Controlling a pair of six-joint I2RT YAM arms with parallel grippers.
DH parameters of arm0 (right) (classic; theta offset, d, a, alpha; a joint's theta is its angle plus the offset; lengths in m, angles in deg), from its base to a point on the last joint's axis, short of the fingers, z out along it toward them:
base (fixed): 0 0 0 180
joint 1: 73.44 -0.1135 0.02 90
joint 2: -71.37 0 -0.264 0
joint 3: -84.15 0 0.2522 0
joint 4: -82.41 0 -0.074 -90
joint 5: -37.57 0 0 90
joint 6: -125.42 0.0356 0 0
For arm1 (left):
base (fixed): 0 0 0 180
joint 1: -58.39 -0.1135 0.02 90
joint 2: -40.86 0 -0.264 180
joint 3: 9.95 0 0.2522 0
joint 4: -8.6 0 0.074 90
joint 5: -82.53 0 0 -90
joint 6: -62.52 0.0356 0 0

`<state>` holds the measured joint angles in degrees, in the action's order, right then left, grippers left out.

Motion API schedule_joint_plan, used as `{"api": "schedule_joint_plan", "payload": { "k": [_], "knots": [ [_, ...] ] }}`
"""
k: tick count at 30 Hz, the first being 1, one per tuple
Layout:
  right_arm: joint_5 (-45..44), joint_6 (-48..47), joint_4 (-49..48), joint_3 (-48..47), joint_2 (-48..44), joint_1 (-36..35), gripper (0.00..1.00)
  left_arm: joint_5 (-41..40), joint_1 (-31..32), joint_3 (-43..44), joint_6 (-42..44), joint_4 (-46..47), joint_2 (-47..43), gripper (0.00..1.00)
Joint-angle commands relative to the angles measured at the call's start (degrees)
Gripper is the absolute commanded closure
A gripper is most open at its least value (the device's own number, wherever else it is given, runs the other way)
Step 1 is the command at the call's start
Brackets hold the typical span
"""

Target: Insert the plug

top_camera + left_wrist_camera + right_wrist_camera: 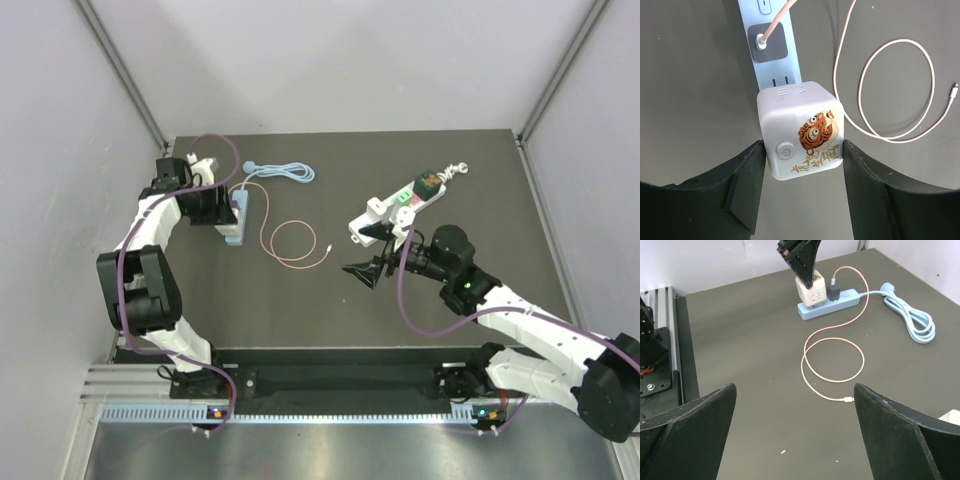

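I read this as the seating step. My left gripper (803, 147) is clamped on the cube plug (800, 135), one finger pressed to each side, and the cube sits on the near end of the blue power strip (765, 75), just beside the dark charger (767, 42) already plugged in there. I can't tell whether the pins are fully home. The next move, I judge, is a straight push down into the strip without tilting, then release.

The cube is white with rounded corners, a power button and a tiger picture over gold lettering. My right gripper (795, 387) hangs wide open and empty, well away from the strip.
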<state>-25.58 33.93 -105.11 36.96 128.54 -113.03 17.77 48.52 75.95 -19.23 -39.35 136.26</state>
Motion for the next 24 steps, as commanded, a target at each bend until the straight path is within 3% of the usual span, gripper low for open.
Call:
{"api": "schedule_joint_plan", "payload": {
  "k": [1, 24],
  "knots": [
    [1.89, -0.79, -0.26, -3.31, 0.49, 0.13, 0.00, -1.69, -0.41, 0.11, 0.63, -1.41, -1.43, 1.00],
    [1.80, -1.05, -0.26, -3.75, 2.51, 0.13, 0.00, -0.80, -0.33, 6.87, -1.48, -6.32, 0.57, 1.00]
  ]
}}
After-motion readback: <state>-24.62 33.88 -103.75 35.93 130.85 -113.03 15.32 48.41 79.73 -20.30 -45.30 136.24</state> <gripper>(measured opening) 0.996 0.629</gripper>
